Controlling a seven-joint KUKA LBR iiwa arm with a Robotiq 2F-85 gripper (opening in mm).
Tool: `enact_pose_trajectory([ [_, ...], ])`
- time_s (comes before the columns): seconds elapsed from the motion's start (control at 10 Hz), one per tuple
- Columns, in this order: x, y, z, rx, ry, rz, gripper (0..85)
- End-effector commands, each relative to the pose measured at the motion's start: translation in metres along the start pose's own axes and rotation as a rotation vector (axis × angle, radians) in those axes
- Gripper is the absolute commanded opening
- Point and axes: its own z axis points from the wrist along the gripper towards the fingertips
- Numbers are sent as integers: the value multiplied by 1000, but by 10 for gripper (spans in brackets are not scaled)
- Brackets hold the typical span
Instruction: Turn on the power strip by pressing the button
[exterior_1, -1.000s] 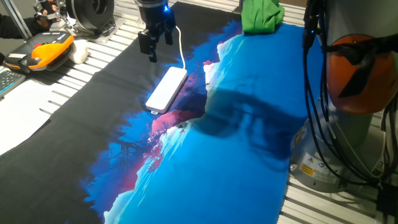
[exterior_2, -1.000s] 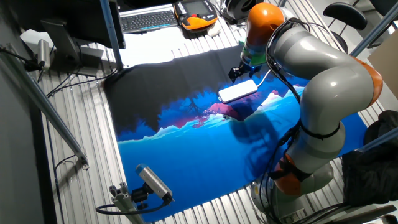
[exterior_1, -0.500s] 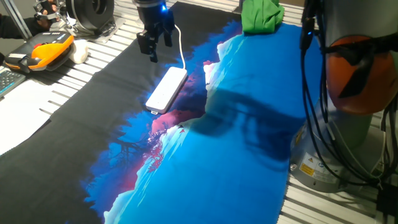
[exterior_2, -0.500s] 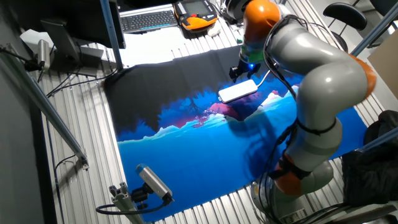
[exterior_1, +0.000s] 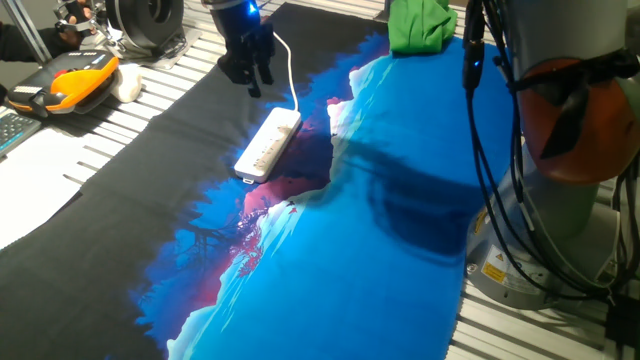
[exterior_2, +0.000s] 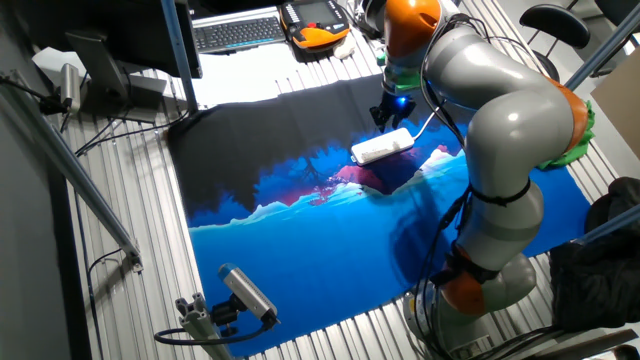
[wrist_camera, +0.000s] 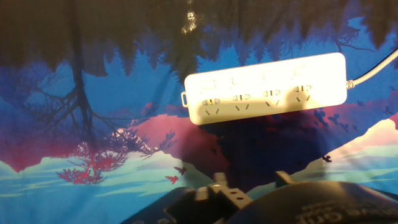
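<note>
- The gripper (exterior_1: 250, 72) hangs above the black part of the cloth (exterior_1: 180, 150), just past the cord end of the power strip (exterior_1: 268, 144) and clear of it. No contact shows in any view.
- The fingers are parted, though not fully open.
- The power strip lies flat where the black area meets the printed blue-and-pink landscape, with its sockets facing up. Its white cord (exterior_1: 289, 70) runs from the far end back past the gripper.
- In the hand view the strip (wrist_camera: 266, 88) lies crosswise with two rows of sockets visible. A small tab sticks out at the end away from the cord; the button itself cannot be picked out with certainty.
- Judgement: the press has not begun. To do it well, locate the button first, centre one fingertip over it, then descend straight down.
- Risk: an off-centre push could slide the light strip on the cloth instead of switching it.
</note>
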Motion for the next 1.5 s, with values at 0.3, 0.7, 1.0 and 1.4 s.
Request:
enact_pose_trajectory([
  [0.3, 0, 0, 0, -3, -8, 35, 0],
  [0.7, 0, 0, 0, -5, -13, 48, 0],
  [1.0, 0, 0, 0, -2, -13, 47, 0],
  [1.4, 0, 0, 0, 1, -6, 21, 0],
])
